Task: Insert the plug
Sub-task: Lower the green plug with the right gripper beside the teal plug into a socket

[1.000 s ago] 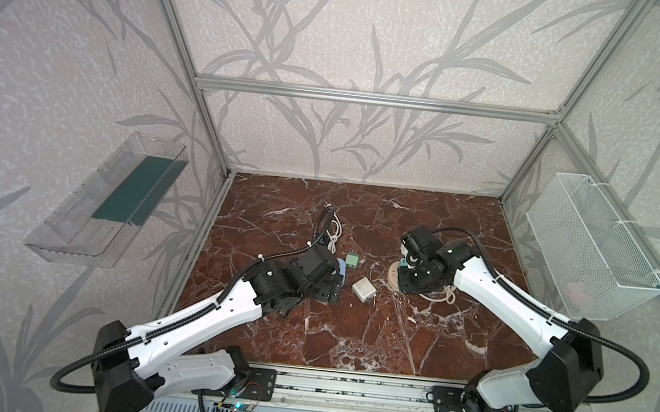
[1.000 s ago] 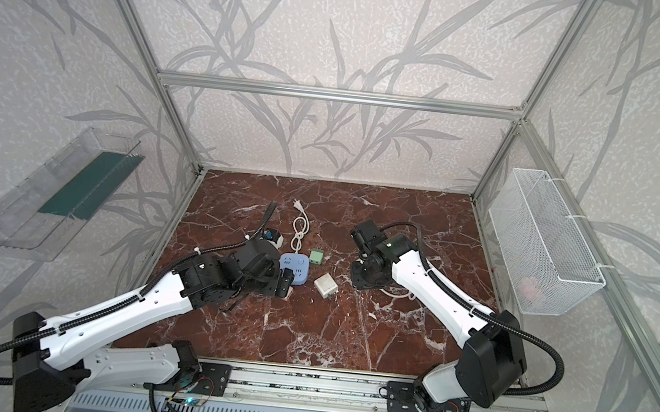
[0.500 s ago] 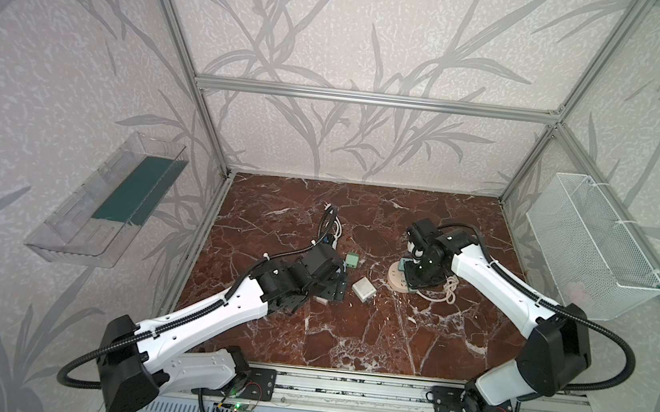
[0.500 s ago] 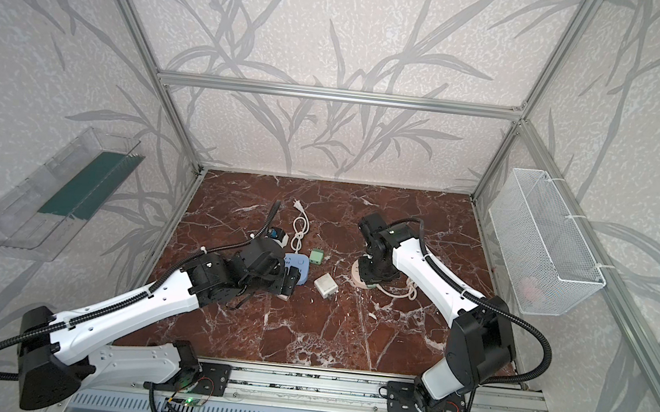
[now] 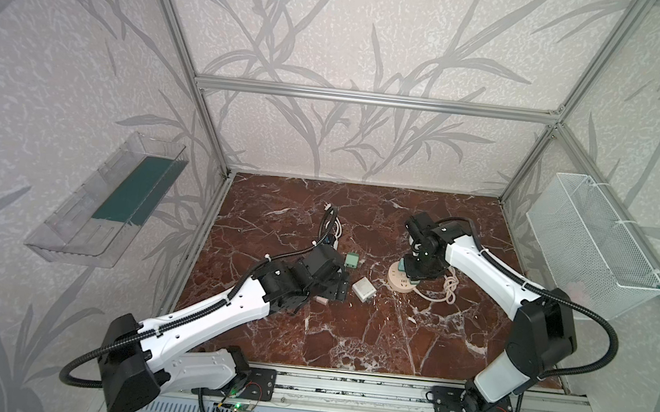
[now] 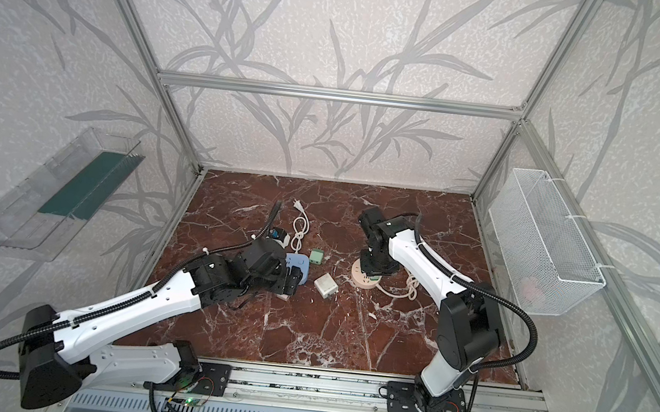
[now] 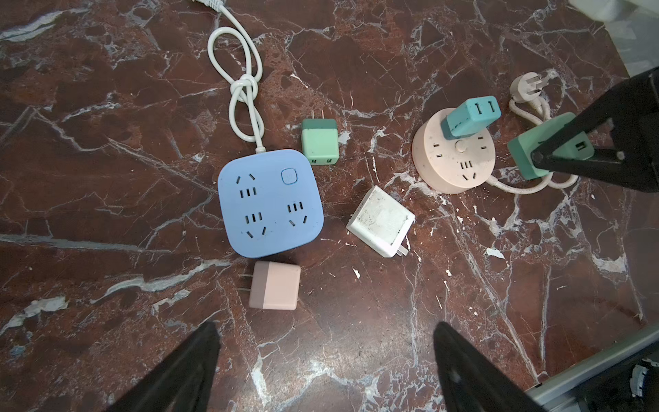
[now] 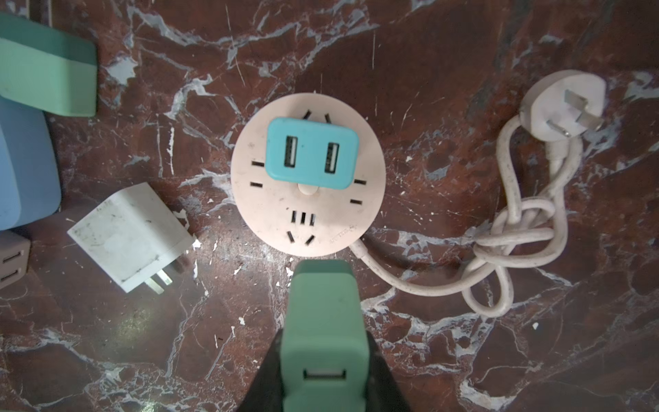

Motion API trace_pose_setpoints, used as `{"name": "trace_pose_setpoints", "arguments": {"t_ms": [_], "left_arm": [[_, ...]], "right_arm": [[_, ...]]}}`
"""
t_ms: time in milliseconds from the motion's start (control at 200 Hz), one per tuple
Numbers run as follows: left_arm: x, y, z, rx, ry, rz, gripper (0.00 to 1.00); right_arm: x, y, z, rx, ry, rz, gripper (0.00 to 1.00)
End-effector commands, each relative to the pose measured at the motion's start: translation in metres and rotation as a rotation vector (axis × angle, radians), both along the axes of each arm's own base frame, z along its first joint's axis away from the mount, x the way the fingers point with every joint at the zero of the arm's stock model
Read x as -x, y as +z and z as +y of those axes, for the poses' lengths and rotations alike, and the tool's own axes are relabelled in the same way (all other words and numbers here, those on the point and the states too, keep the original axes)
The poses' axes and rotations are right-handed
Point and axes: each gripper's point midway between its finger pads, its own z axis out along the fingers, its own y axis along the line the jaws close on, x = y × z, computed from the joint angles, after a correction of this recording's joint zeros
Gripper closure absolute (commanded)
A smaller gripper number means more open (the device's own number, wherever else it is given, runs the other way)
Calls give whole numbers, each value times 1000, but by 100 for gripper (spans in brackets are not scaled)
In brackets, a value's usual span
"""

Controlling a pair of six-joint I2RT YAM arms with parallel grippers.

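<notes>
We hold the mint-green plug clamped in our right gripper, its prongs hidden, just short of the round pink socket ahead, so a skewed push could strike the teal charger seated beyond or slide the loose socket across the counter, while our left gripper, well aside, gapes wide and empty.

- The left arm has smooth white plastic link shells set between bulky matte black joint housings.
- A black ribbed cable conduit runs along its white shell, pinned by white cable ties, and loops out beside the black shoulder block.
- The right arm is built alike, with white shells, a black elbow housing and its own black ribbed hose.
- The left gripper has two matte black fingers, wedge-shaped and tapering to the tip.
- Each arm stands on a black base plate dotted with bolt heads.
</notes>
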Motion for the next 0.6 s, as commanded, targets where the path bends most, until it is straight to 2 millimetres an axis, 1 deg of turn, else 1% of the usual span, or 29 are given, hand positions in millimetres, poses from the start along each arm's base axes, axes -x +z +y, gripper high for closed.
{"name": "trace_pose_setpoints", "arguments": {"t_ms": [0, 120, 435, 445, 465, 595], "left_arm": [[1, -3, 0, 1, 4, 5, 8], [2, -4, 1, -1, 6, 6, 8], [2, -4, 2, 2, 13, 4, 8], [2, -4, 2, 2, 13, 4, 8], [2, -4, 2, 2, 14, 4, 8], [2, -5, 3, 2, 18, 6, 8]], "right_arm": [[-13, 2, -2, 0, -30, -36, 100], [-17, -7, -7, -3, -54, -28, 100], [-27, -14, -15, -22, -86, -47, 100], [-26, -21, -15, -14, -87, -29, 100], [-26, -24, -15, -12, -85, -21, 100], [-27, -28, -15, -11, -79, -16, 100]]}}
